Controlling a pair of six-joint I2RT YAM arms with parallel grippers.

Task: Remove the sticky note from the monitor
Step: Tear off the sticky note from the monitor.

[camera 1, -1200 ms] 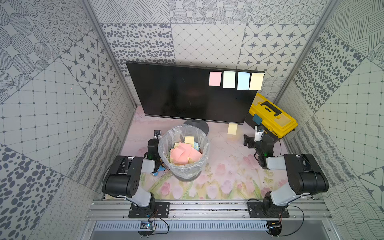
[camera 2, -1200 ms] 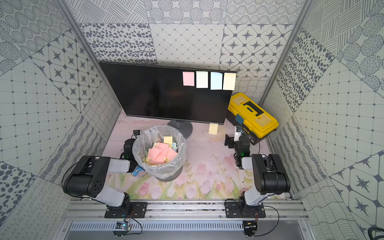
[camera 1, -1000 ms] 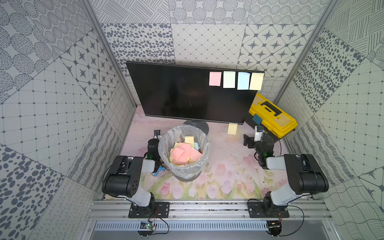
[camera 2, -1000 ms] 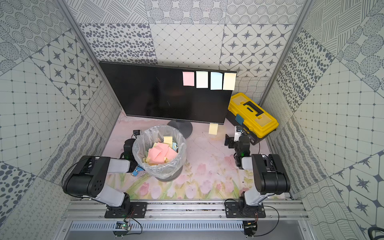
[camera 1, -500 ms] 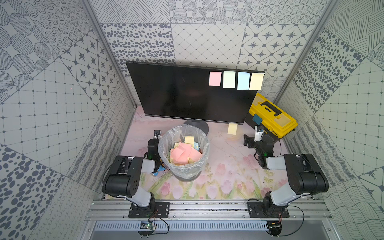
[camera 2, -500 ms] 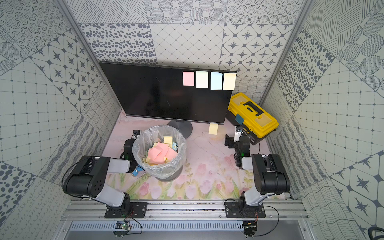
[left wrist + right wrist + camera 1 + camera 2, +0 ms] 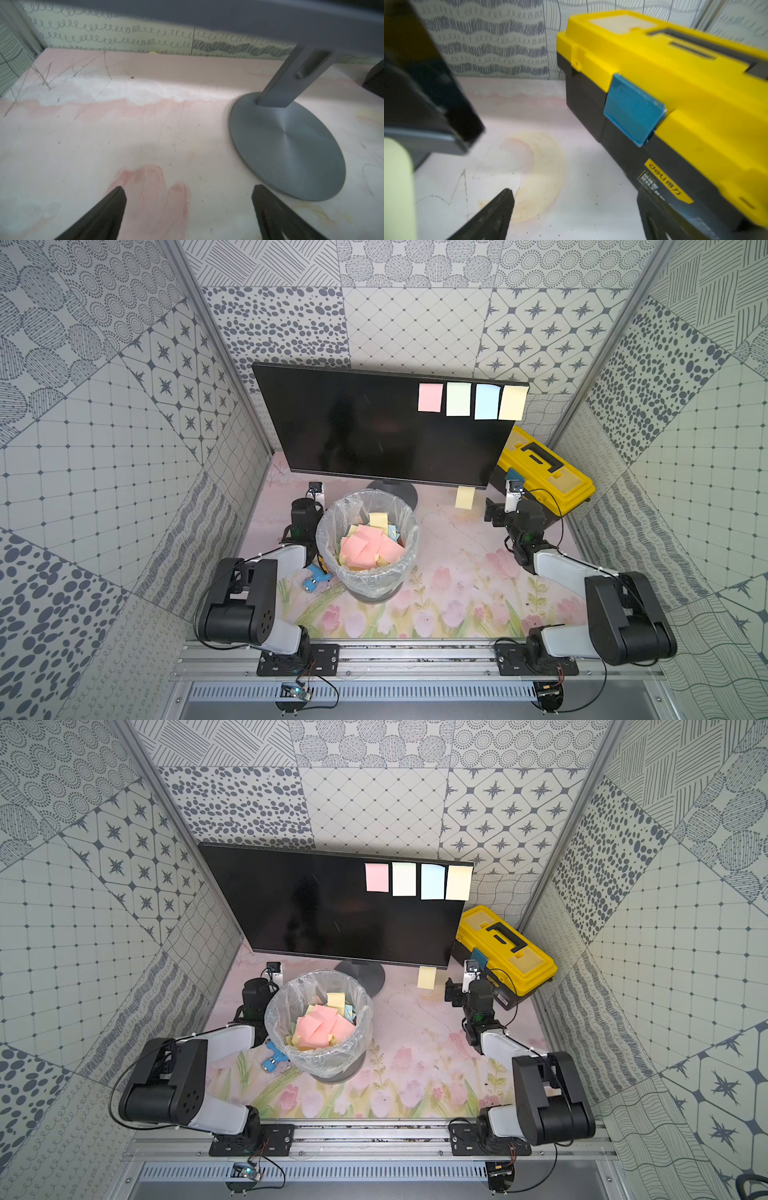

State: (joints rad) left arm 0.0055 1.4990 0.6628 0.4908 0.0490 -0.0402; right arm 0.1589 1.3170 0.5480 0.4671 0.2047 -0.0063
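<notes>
Both arms sit folded low at the near rail and reach in over the floral tabletop. Bin with a clear liner stands near centre, just beside the left arm. A pile of discarded notes lies inside, mostly pink and yellow. A small blue object lies on the tabletop between the left arm and the bin (can't tell what it is).

Left tool: jaws spread wide, nothing between them, low over bare tabletop, just beside the round grey foot of the monitor.

Right tool: jaws also wide and empty, pointing at the gap between the monitor's lower right corner and the yellow toolbox. Toolbox lid is closed, with its blue latch facing the tool.

The monitor stands at the back with its screen dark. A pale hanging note dangles from its bottom edge near the right end, near the right tool but apart from it.

Farthest up, four notes are stuck in a row along the top right of the screen: pink note, green note, blue note and yellow note, the last one right at the corner
</notes>
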